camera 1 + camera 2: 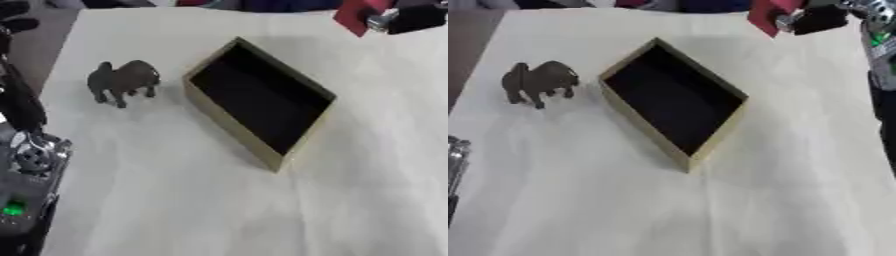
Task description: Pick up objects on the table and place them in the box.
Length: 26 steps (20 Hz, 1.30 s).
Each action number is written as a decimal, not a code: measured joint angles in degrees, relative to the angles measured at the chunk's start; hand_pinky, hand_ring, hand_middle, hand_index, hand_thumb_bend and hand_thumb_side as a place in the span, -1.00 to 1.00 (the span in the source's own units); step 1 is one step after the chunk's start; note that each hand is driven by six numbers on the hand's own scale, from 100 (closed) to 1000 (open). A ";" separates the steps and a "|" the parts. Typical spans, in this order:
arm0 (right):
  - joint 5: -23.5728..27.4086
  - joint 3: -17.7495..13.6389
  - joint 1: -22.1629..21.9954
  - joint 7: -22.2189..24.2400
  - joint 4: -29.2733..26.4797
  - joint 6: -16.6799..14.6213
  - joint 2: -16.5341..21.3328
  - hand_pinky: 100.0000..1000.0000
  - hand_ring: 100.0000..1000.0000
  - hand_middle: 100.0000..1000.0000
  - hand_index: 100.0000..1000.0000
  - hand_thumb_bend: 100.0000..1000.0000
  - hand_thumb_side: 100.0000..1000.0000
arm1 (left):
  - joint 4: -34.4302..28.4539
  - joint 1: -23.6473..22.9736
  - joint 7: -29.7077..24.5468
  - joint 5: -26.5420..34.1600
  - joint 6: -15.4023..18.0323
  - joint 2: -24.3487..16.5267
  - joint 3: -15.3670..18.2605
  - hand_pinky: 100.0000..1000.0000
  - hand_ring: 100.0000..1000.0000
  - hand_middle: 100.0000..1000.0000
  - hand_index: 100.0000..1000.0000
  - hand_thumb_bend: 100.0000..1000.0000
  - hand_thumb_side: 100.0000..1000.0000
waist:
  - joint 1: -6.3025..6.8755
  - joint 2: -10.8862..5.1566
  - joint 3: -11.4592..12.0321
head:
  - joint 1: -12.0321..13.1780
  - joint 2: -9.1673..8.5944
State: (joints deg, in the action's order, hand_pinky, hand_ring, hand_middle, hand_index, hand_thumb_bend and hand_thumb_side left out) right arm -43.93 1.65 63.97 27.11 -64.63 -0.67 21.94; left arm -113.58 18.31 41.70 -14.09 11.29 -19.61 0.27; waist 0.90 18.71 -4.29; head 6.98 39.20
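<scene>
— Biggest first? 
— Pale table (pixel 219 210), wide bare stretch across the near half and right side. 
— Next? 
— Open box (pixel 715 134), tan walls, dark inside, set corner-on at mid-table, nothing visible in it. 
— And left of it? 
— Brown toy animal (pixel 122 81), standing upright, near the box's left wall but apart, close to the table's left edge. 
— Hands? 
— Right hand (pixel 820 20) at the far right corner, touching something red (pixel 765 15); fingers impossible to make out. Left hand at the upper left, its arm (pixel 22 107) along the left edge.
</scene>
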 measured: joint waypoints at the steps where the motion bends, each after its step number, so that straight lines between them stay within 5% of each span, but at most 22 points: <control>1: 0.97 0.59 0.12 0.54 -0.80 -0.28 0.00 0.89 0.74 -0.02 0.26 -1.00 -0.23 | 0.00 0.01 0.00 0.00 0.00 0.00 0.00 0.05 0.17 0.16 0.68 -0.76 1.00 | 0.00 0.00 0.00 | 0.00 0.01; 13: 10.57 6.45 0.53 7.03 -7.17 -3.31 1.02 0.75 0.67 0.01 0.27 -1.00 -0.16 | 0.00 0.03 0.00 0.00 0.00 0.00 0.00 0.05 0.17 0.16 0.67 -0.76 1.00 | -0.02 0.00 -0.42 | 0.52 0.06; 26: 15.07 9.91 -2.06 14.28 -8.11 -5.83 2.07 0.76 0.68 0.02 0.27 -1.00 -0.02 | 0.00 0.13 0.01 0.00 -0.01 0.00 0.00 0.04 0.17 0.16 0.67 -0.76 1.00 | 0.06 0.20 -0.78 | 0.50 0.06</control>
State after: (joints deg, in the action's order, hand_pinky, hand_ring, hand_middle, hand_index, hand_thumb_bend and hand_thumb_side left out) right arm -28.85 11.56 61.91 41.40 -72.74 -6.50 24.01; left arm -113.58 18.44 41.71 -14.08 11.28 -19.61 0.27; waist 0.96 18.91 -5.08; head 7.48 39.26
